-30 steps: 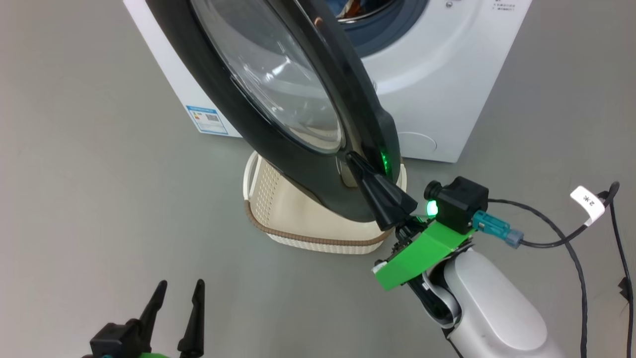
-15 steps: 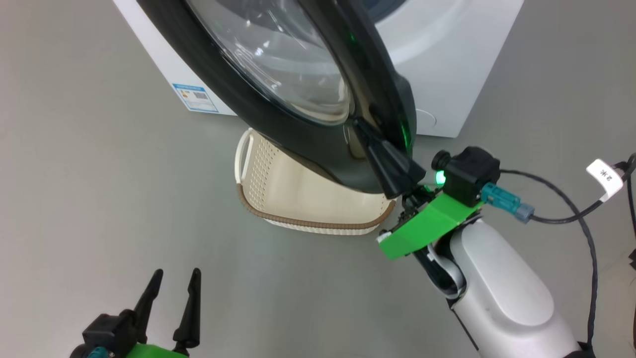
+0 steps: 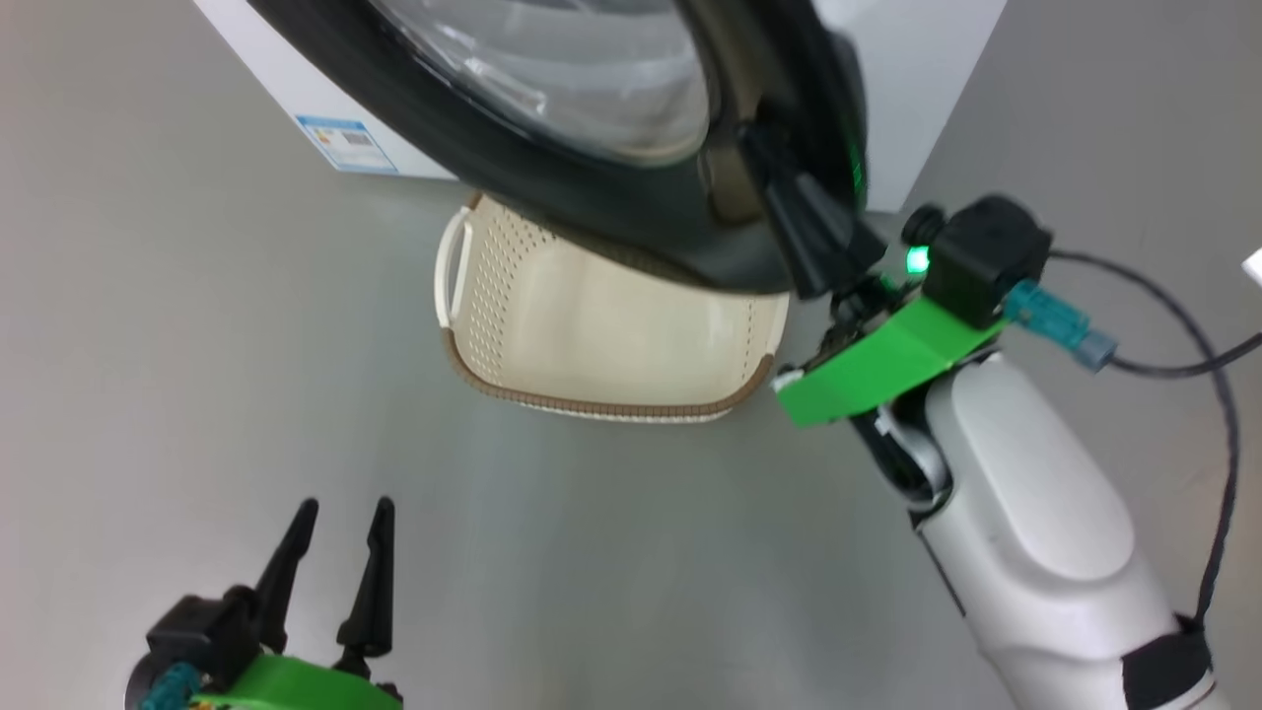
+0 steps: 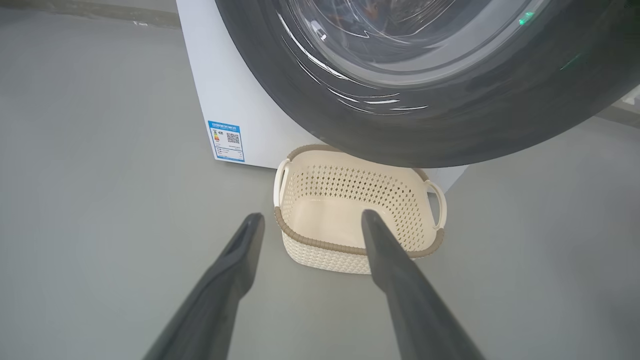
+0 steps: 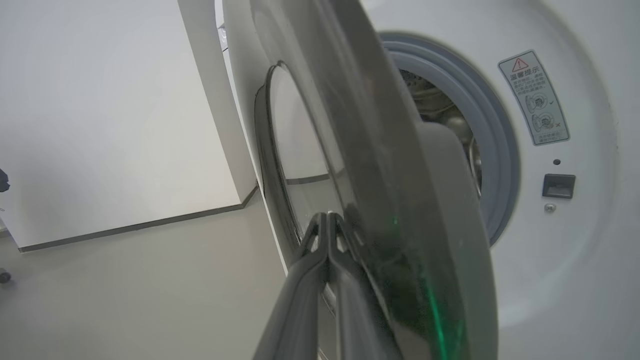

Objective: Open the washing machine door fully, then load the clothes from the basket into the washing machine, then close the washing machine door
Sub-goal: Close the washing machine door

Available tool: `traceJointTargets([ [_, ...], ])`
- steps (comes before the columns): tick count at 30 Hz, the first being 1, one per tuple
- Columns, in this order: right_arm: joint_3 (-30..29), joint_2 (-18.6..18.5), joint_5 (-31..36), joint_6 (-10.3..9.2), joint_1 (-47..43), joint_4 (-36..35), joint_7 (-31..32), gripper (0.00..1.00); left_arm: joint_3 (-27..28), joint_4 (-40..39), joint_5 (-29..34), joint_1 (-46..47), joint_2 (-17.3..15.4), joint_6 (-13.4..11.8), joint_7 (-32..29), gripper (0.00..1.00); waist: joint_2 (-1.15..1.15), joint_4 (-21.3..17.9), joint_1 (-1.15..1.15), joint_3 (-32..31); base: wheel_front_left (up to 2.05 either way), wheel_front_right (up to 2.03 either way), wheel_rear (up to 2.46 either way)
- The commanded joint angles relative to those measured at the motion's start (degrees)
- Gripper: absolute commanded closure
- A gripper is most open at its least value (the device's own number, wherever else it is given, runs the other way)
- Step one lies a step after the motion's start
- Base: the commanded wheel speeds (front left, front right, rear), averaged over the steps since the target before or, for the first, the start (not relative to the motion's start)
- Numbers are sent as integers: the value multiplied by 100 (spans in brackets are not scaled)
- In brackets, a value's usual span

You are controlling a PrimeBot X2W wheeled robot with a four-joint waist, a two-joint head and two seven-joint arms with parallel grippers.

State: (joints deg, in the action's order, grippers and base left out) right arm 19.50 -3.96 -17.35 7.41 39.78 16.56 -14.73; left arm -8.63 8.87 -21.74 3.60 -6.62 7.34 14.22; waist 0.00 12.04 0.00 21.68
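The washing machine door (image 3: 611,217), a wide black rim around a clear glass bowl, hangs partly open over the basket (image 3: 592,404). My right gripper (image 3: 757,146) is shut on nothing, its fingertips pressed against the door's outer face near the free edge. The right wrist view shows the door (image 5: 400,175) edge-on, my right gripper (image 5: 328,216) against it and the grey gasket (image 5: 500,150) behind. The cream basket (image 4: 320,244) stands bare inside, in front of the white washing machine (image 4: 240,100). My left gripper (image 3: 340,508) waits open, low and short of the basket. The clothes are out of view.
Grey floor spreads out to the left and in front. A blue label (image 4: 226,141) marks the machine's lower left corner. A black cable (image 3: 1213,394) loops from my right wrist. A latch slot (image 5: 558,185) sits to the right of the drum opening.
The head camera has tilted, so everything sits higher in view. My shut right gripper has stayed on the door, and the door's free edge has swung nearer the machine's front. The left gripper stays open.
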Motion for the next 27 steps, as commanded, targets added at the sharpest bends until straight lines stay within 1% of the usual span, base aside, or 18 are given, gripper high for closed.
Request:
traceJointTargets([
  [1, 26, 108, 61, 8, 122, -164, -27, 100, 187, -165, -38, 155, -158, 14, 78, 0, 0, -30, 0, 163, 0, 0, 0],
  [11, -120, 108, 451, 8, 818, -132, -27, 100, 125, -293, -184, 300, -306, 14, 78, 0, 0, -94, 0, 664, 0, 0, 0],
  [22, -357, 108, 901, 8, 1544, 54, -27, 100, 87, -398, -260, 294, -419, 14, 78, 0, 0, -140, 0, 898, 0, 0, 0],
  [27, -530, 108, 1166, 8, 1800, 237, -27, 100, 11, -403, -276, 254, -449, 14, 78, 0, 0, -67, 0, 967, 0, 0, 0],
])
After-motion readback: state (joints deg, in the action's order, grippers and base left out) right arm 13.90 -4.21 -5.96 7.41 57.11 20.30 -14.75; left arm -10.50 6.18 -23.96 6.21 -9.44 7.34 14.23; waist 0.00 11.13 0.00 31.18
